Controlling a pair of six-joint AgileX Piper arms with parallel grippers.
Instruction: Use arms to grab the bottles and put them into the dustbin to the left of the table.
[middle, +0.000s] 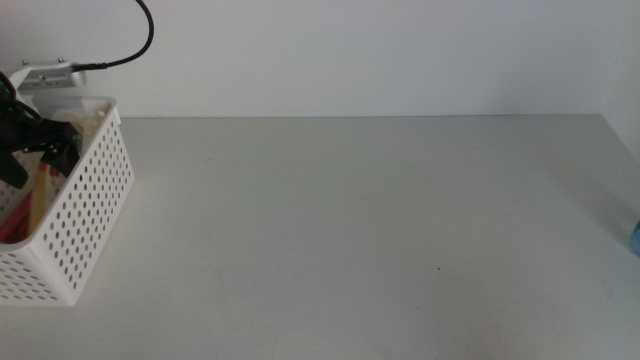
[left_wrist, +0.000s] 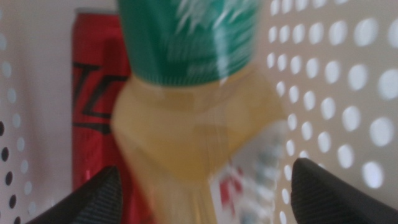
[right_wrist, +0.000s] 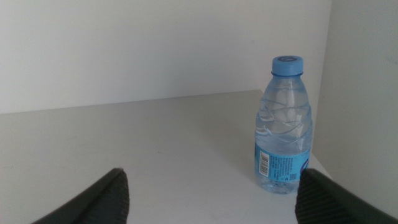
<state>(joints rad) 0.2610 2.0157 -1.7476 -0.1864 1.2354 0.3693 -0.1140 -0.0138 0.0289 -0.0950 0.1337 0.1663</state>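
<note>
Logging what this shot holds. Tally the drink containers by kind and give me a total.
Red can: 1, in the dustbin
Yellowish tea bottle: 1, in the dustbin, blurred, between the open jaws of the left gripper
Clear water bottle: 1, upright on the table, ahead of the open right gripper
Total: 3

Middle view looks forward and down over the table (middle: 350, 230), far out, dustbin (middle: 85, 215) at its left end. Left wrist view sits very close inside the dustbin (left_wrist: 348, 93), facing blurred tea bottle (left_wrist: 199, 124) and red can (left_wrist: 93, 93); both views share the dustbin. Right wrist view is low near the table (right_wrist: 143, 155), facing the water bottle (right_wrist: 283, 124).
</note>
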